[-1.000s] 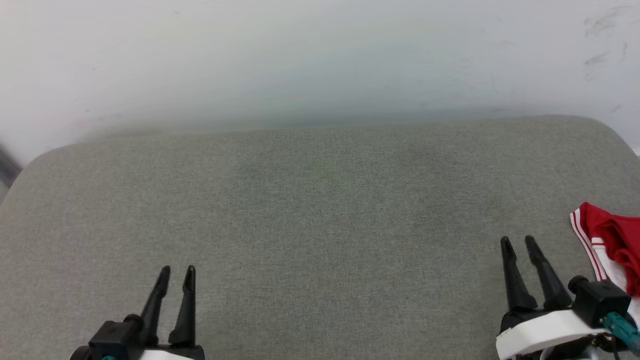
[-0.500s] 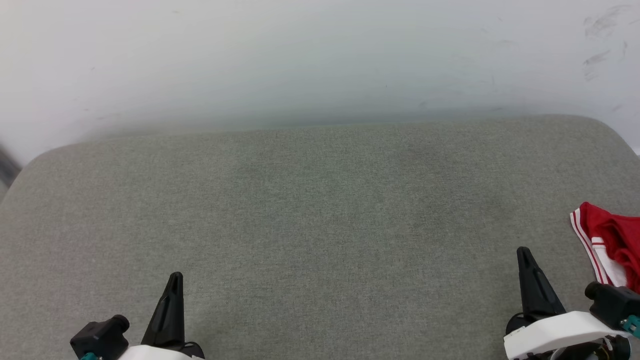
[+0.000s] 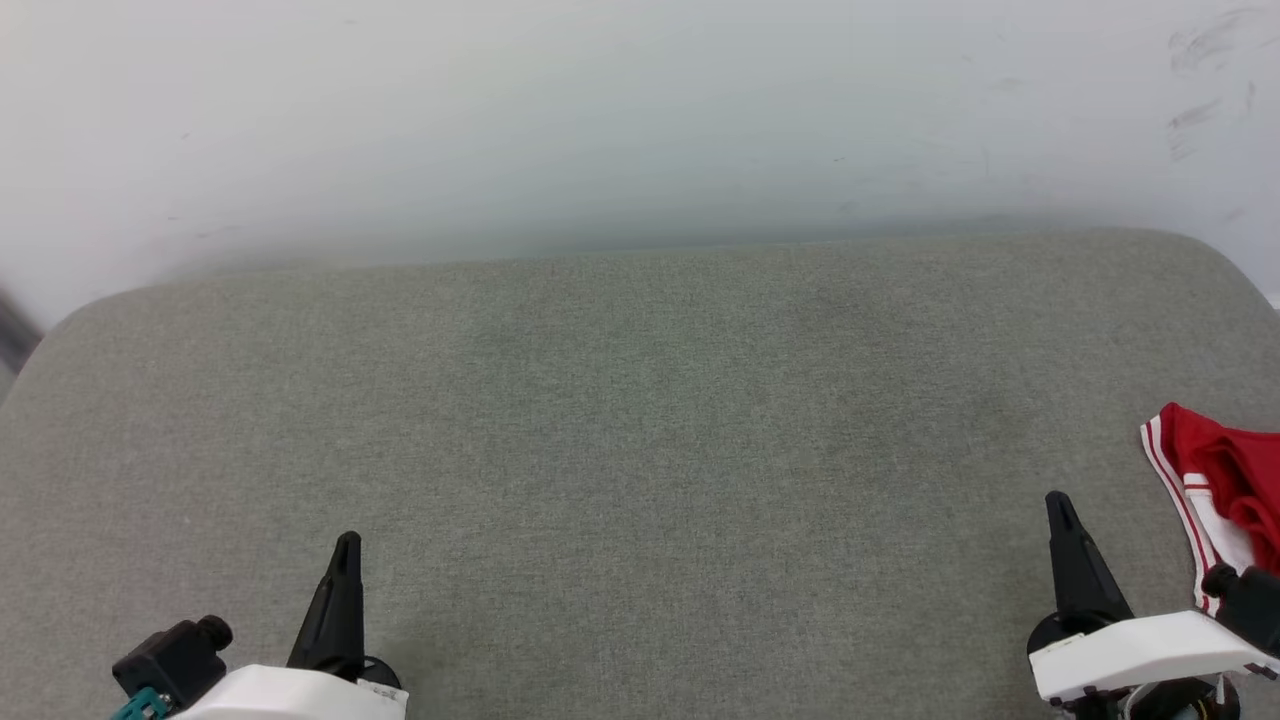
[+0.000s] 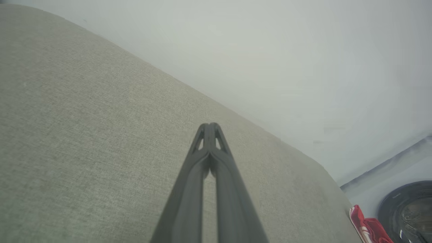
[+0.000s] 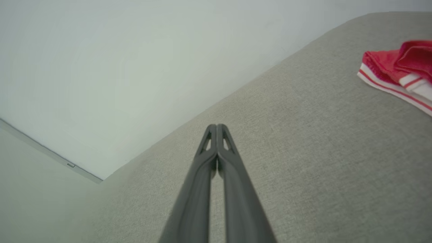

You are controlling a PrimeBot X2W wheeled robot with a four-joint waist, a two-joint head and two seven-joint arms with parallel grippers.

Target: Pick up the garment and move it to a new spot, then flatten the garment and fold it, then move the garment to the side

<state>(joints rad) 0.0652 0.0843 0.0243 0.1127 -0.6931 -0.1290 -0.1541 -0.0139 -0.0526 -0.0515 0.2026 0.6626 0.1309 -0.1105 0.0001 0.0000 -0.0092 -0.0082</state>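
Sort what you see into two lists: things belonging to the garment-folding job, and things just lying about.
Belongs to the job: the garment, crumpled at the right edge; the left gripper and right gripper, both shut; the grey padded surface.
Just lying about: a dark round object beyond the surface's edge; the white wall.

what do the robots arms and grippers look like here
Both the left gripper and right gripper have long, slim black fingers tapering to points, with small triangular cut-outs near the tips in the wrist views. Each sits on a smooth white wrist shell carrying a black boxy block; a teal connector shows beside the left one.
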